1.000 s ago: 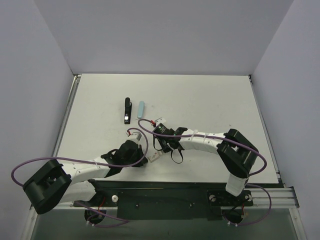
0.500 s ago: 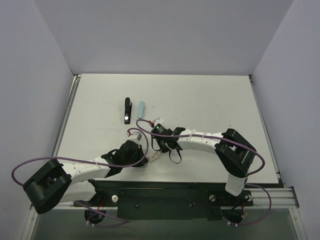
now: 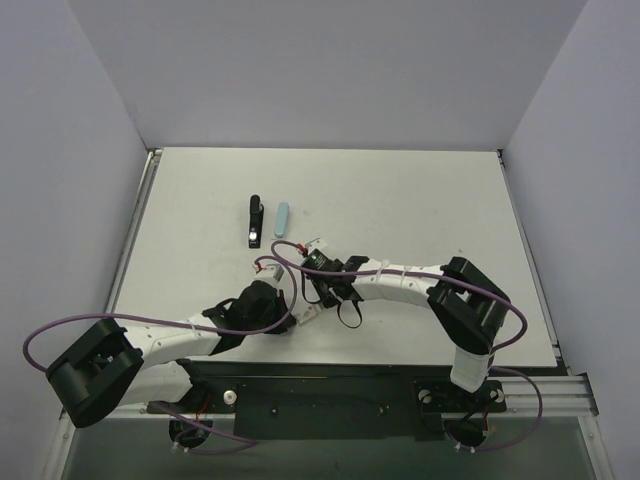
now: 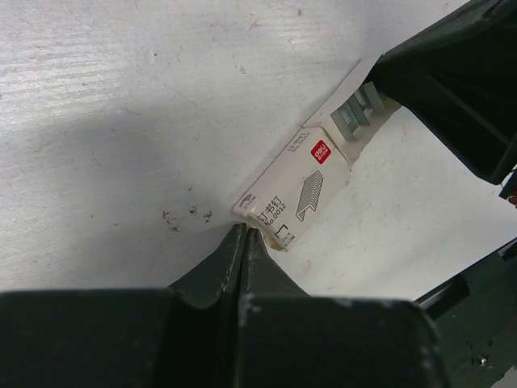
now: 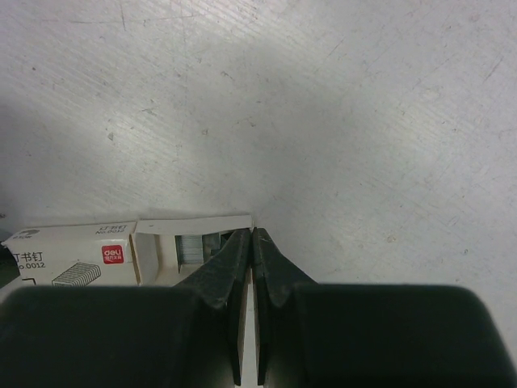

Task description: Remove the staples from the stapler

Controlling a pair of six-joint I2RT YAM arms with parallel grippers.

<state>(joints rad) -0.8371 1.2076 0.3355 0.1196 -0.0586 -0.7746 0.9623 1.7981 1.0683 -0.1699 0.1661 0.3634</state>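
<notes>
The black stapler lies shut at the back left of the table, far from both grippers and outside both wrist views. A small white staple box lies between the grippers, its tray pulled out with grey staples showing. My left gripper is shut, its tips touching the box's near corner. My right gripper is shut too, its tips at the far end of the open tray. A thin pale strip shows between its fingers; I cannot tell if card is pinched there.
A short light-blue bar lies just right of the stapler. The staple box sits near the table's front edge, with both wrists crowded round it. Grey walls close in the table's left, back and right.
The right wrist has shifted slightly left toward the staple box. The left arm, stapler and blue bar have not moved.
</notes>
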